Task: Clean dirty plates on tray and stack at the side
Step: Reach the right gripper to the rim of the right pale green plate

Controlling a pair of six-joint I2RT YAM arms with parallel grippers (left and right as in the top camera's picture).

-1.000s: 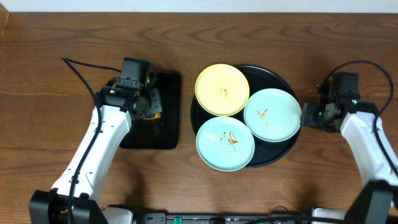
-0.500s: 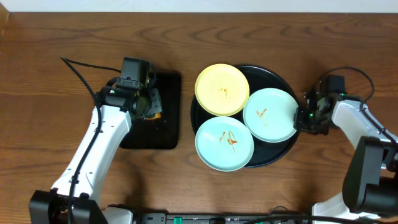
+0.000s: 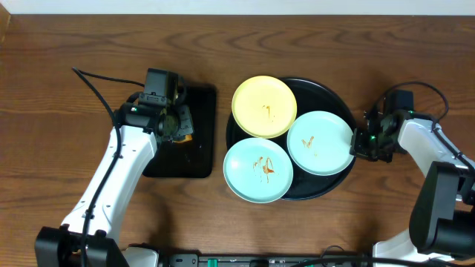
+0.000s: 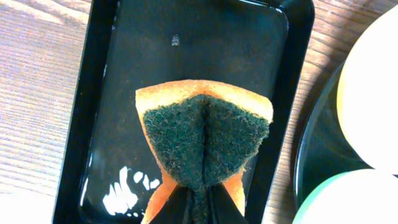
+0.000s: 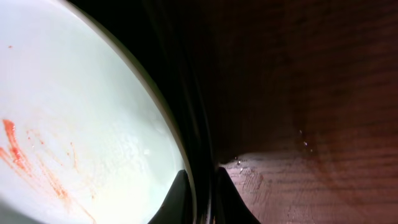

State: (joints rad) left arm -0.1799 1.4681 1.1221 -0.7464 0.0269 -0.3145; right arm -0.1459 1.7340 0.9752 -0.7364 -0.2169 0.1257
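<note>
The round black tray point(image 3: 320, 92) holds three plates with orange smears: a pale yellow plate point(image 3: 265, 107) at the back, a pale blue plate point(image 3: 320, 143) on the right and a pale blue plate point(image 3: 257, 170) at the front left, overhanging the rim. My right gripper point(image 3: 363, 141) is shut on the tray's right rim point(image 5: 194, 124), one finger inside beside the right blue plate point(image 5: 81, 112), one outside. My left gripper point(image 3: 178, 123) is shut on an orange and green sponge point(image 4: 205, 137) above the rectangular black tray point(image 4: 155, 56).
The rectangular tray point(image 3: 182, 159) lies left of the round tray, with wet spots on its floor. A black cable point(image 3: 93, 81) trails at the far left. Brown wooden table point(image 3: 89, 30) lies all around. The yellow plate point(image 4: 373, 93) shows in the left wrist view.
My right gripper moved in and closed on the tray's right rim. The tray and its plates then shifted slightly left; the front blue plate slid left. The left arm has not moved.
</note>
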